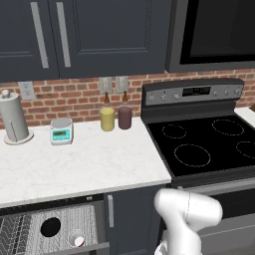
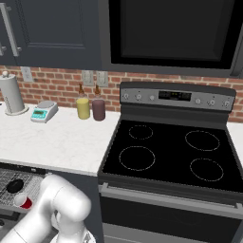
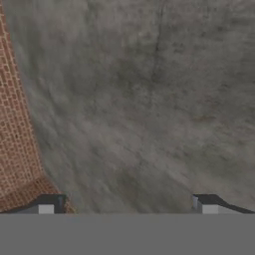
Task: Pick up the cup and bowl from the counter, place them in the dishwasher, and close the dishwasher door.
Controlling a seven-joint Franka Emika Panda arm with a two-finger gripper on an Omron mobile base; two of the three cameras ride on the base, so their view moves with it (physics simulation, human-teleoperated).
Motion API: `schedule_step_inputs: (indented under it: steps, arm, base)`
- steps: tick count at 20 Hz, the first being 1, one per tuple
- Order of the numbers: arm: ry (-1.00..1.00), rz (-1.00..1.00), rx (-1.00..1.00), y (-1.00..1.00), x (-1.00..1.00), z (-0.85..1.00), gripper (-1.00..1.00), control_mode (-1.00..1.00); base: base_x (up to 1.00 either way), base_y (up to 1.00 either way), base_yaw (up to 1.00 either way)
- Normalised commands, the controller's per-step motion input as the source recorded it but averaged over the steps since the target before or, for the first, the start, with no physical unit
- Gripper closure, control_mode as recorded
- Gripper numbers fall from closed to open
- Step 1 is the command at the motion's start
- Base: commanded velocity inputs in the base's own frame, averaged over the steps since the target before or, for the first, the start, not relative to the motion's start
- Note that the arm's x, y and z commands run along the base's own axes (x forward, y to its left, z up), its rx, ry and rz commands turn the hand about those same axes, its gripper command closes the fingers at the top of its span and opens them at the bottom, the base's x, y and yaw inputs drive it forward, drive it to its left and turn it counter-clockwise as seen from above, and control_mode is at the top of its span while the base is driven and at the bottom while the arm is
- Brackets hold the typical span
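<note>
Looking along the gripper (image 3: 127, 204), I see its two dark fingertips (image 3: 50, 201) standing far apart at the bottom corners of the hand view, jaws wide open with nothing between them. Beyond them lies mottled grey surface, with brick running down the left edge of that frame.

Moving outward, the cup (image 1: 76, 239) and the bowl (image 1: 50, 227) both already sit on the light wire rack of the dishwasher (image 1: 74, 219), at the lower left of the left base view; the cup lies tipped, its white mouth toward the camera, just right of and below the bowl. In the right base view they show at the lower left edge, beside the arm's white elbow.

The counter (image 1: 99, 164) above holds a paper towel roll (image 1: 12, 117), a small scale (image 1: 61, 131), and a yellow canister (image 1: 107, 119) just beside a maroon canister (image 1: 124, 117).

By my judgement only the dishwasher door is left. I cannot see the door panel itself, so I cannot tell which way it lies from the jaws, though the rack sits low and to the left of the arm in the frame.
</note>
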Motion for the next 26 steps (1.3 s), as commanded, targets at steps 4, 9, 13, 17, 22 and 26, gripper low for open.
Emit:
schedule_step_inputs:
  steps: [4,9,13,17,22,26]
  arm:
    - [0.02,-0.53,-0.05,0.85,1.0,0.0,-1.0,-1.0]
    - [0.05,-0.4,-0.01,0.47,1.0,0.0,-1.0,-1.0]
    - [0.14,-0.1,0.02,-0.23,1.0,-0.12,-1.0,-1.0]
    - [0.07,0.0,0.12,-0.95,1.0,-0.25,-1.0,-1.0]
    - [0.0,-0.17,0.09,-0.98,1.0,-0.29,-1.0,-1.0]
    - [0.01,-0.26,0.07,-0.65,1.0,-0.09,-1.0,-1.0]
  base:
    - [0.0,0.0,0.0]
    - [0.0,0.0,0.0]
    - [0.0,0.0,0.0]
    - [0.0,0.0,0.0]
    - [0.0,0.0,0.0]
    - [0.0,0.0,0.0]
